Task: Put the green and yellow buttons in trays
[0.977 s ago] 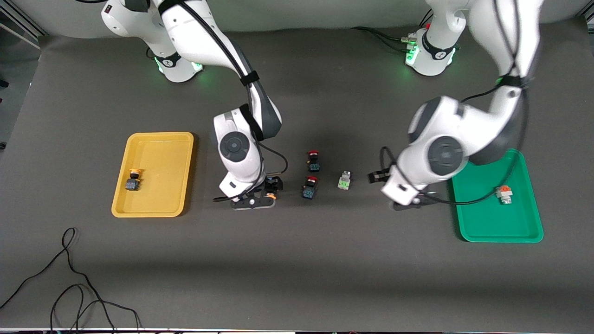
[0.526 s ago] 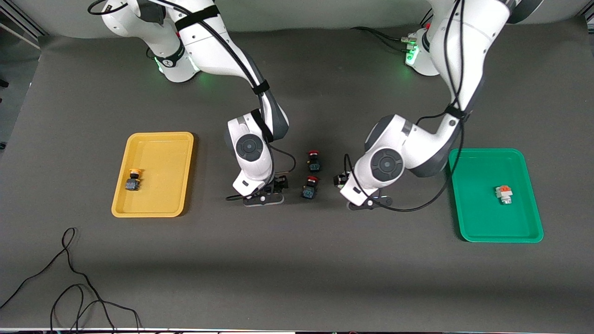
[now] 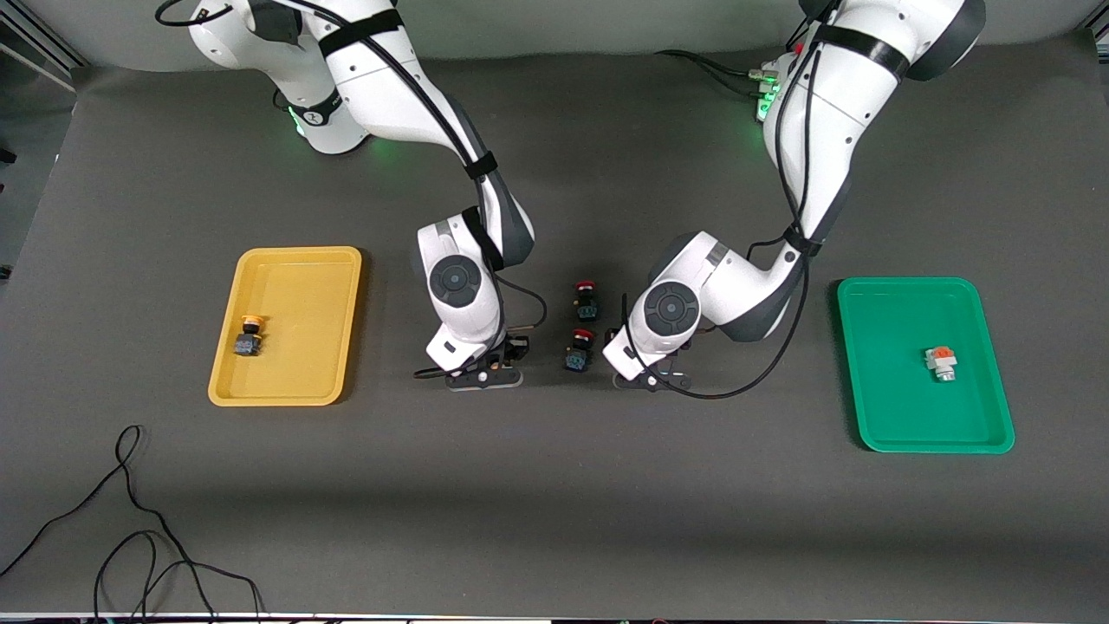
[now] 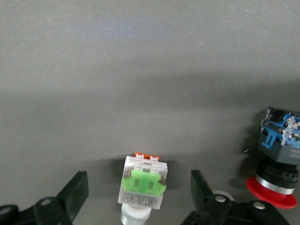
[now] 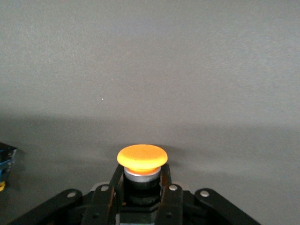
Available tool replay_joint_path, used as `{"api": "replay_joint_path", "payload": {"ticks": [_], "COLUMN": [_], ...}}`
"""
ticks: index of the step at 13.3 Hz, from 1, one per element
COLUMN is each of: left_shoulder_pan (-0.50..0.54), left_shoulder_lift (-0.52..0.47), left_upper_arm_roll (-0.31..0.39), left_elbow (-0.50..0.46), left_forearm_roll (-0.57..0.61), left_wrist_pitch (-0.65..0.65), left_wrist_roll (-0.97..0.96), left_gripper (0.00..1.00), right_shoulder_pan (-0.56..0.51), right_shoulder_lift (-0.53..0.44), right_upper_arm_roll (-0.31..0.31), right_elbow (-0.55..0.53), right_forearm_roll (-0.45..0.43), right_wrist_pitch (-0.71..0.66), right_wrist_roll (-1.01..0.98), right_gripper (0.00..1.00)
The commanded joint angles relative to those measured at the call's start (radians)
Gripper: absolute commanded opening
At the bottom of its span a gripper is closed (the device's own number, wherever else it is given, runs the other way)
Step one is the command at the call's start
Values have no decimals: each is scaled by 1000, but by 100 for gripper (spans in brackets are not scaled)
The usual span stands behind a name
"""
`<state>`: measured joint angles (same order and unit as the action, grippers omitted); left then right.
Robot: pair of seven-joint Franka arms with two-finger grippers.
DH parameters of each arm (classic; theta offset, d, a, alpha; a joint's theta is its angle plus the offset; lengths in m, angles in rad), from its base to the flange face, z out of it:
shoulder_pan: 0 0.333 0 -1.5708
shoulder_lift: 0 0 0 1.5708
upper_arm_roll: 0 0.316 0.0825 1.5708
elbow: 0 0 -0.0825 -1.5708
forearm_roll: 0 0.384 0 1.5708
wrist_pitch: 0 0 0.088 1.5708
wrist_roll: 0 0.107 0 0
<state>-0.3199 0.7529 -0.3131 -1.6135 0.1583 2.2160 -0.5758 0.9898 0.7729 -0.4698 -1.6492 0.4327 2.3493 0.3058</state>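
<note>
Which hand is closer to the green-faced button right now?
Left. The left hand is open with its fingers on either side of the green-faced button. The right hand is toward the yellow tray's end, shut on a yellow-capped button.

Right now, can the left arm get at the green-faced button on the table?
Probably yes. The left hand is open, its fingers on either side of the green-faced button with nothing between; a red-capped switch lies off to one side, apart.
</note>
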Motion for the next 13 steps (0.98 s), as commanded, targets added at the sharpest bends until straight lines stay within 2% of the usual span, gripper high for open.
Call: {"api": "replay_joint_path", "payload": {"ticks": [1,3,5,6,7,8,9,12,13], "left_shoulder_pan": [-14,-21,-27,-28,-28,-28,-27,-10,-1], "left_shoulder_lift": [0,0,0,0,0,0,-1,-38,-59], "left_upper_arm_roll": [14,14,14,14,14,14,14,14,14], "left_elbow": [-25,-32,-39,-40,-48,-51,-49,-45,-39], "left_forearm_roll": [15,15,15,14,14,14,9,1,-2], "left_wrist_pitch": [57,60,60,59,59,56,50,9,-27], "left_wrist_roll": [34,33,33,33,33,33,33,30,19], "left_gripper": [98,96,72,71,56,12,0,0,0], "right_shoulder_pan": [-42,-46,-46,-45,-46,-42,-37,-33,-33], "right_shoulder_lift": [-119,-187,-237,-262,-283,-315,-345,-406,-426], "right_upper_arm_roll": [3,-27,-78,-110,-147,-191,-243,-407,-438], "right_elbow": [18,63,84,69,39,-7,-53,-179,-226], "right_forearm_roll": [11,-2,-12,-52,-92,-112,-138,-153,-153], "right_wrist_pitch": [-140,-282,-393,-413,-421,-421,-421,-410,-400], "right_wrist_roll": [4,10,-20,-75,-136,-202,-268,-524,-566], "right_gripper": [18,18,18,18,18,18,18,18,18]}}
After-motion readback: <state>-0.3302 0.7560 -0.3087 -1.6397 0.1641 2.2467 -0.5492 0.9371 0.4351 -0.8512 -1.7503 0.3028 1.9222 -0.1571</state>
